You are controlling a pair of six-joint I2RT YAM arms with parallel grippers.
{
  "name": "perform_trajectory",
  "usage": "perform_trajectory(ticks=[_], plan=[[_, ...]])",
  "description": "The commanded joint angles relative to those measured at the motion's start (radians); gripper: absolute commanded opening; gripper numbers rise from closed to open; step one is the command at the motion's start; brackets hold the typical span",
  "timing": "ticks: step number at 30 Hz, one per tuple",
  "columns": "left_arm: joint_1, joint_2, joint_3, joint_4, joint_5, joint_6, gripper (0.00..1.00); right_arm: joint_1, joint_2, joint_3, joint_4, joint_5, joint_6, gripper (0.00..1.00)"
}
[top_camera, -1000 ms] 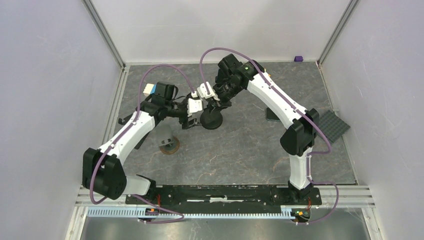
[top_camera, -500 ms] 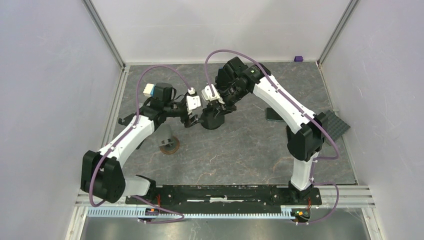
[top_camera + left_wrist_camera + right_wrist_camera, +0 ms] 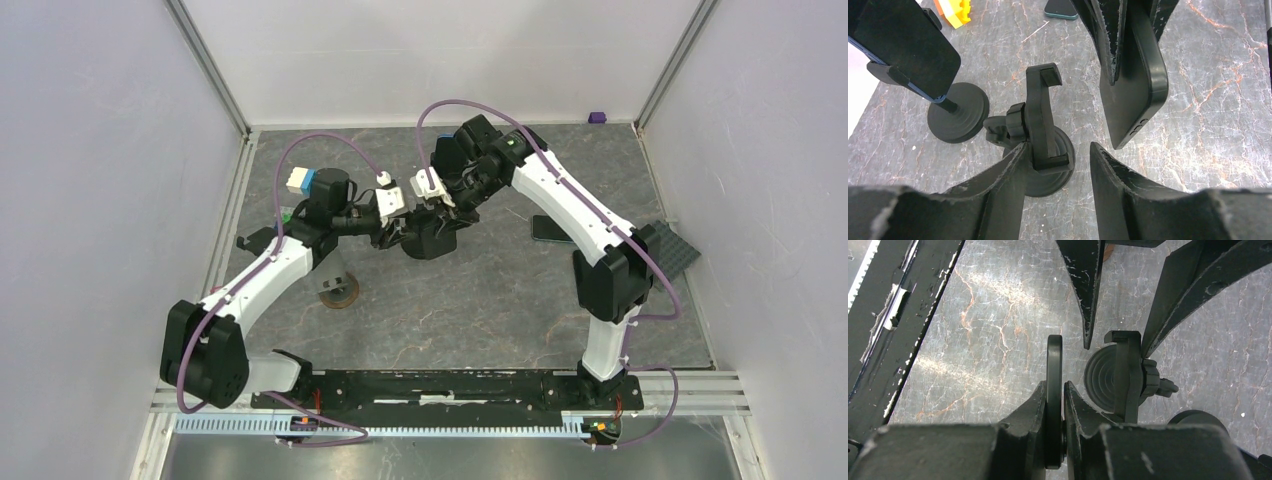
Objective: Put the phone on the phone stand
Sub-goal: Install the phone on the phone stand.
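Observation:
The black phone stand (image 3: 1040,120) stands on the marble table, its clamp upright on a round base; it also shows in the top view (image 3: 432,243) and the right wrist view (image 3: 1125,375). My right gripper (image 3: 1054,385) is shut on a dark phone (image 3: 1054,360), held edge-on and upright just beside the stand's clamp. The phone (image 3: 1133,75) hangs above the table to the right of the stand in the left wrist view. My left gripper (image 3: 1057,147) is open, its jaws straddling the stand's base, with the left finger (image 3: 998,180) against the clamp's lower end.
A second stand (image 3: 958,120) behind carries another phone (image 3: 903,45). A spare phone (image 3: 545,228) lies flat on the table to the right. A third stand (image 3: 338,290) sits near the left arm. A dark studded plate (image 3: 665,250) lies at the right wall.
My left gripper has moved right and away from me, closing in on the stand. My right gripper has shifted slightly right with the phone, staying over the stand.

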State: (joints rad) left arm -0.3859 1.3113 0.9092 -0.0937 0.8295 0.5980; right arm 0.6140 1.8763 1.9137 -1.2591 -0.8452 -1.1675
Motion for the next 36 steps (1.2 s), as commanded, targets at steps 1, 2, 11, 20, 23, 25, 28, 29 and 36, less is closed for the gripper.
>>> perform_trajectory(ticks=[1, 2, 11, 20, 23, 25, 28, 29, 36], plan=[[0.001, 0.006, 0.015, 0.026, 0.023, -0.031, 0.52, -0.007, -0.055, 0.013, 0.002, -0.043, 0.011, 0.0], [0.0, 0.011, 0.019, 0.016, 0.022, -0.029, 0.53, -0.007, -0.053, 0.016, 0.002, -0.043, 0.012, 0.0], [0.0, 0.019, 0.021, -0.012, 0.022, -0.021, 0.52, -0.008, -0.058, 0.021, 0.002, -0.045, 0.018, 0.0], [0.0, 0.016, 0.026, -0.031, 0.041, -0.016, 0.33, -0.009, -0.049, 0.035, 0.002, -0.043, 0.03, 0.0], [0.0, 0.017, 0.037, -0.077, 0.051, 0.011, 0.27, -0.008, -0.039, 0.065, 0.001, -0.038, 0.052, 0.0], [0.001, 0.02, 0.051, -0.112, 0.065, 0.025, 0.25, -0.008, -0.031, 0.081, 0.003, -0.042, 0.067, 0.0], [0.001, 0.033, 0.075, -0.166, 0.088, 0.052, 0.25, -0.008, -0.018, 0.107, 0.006, -0.05, 0.091, 0.0], [0.0, 0.038, 0.088, -0.186, 0.09, 0.059, 0.26, -0.008, -0.015, 0.112, 0.008, -0.047, 0.096, 0.0], [0.0, 0.105, 0.186, -0.354, 0.124, 0.1, 0.11, -0.008, -0.011, 0.122, 0.043, -0.022, 0.135, 0.0]])
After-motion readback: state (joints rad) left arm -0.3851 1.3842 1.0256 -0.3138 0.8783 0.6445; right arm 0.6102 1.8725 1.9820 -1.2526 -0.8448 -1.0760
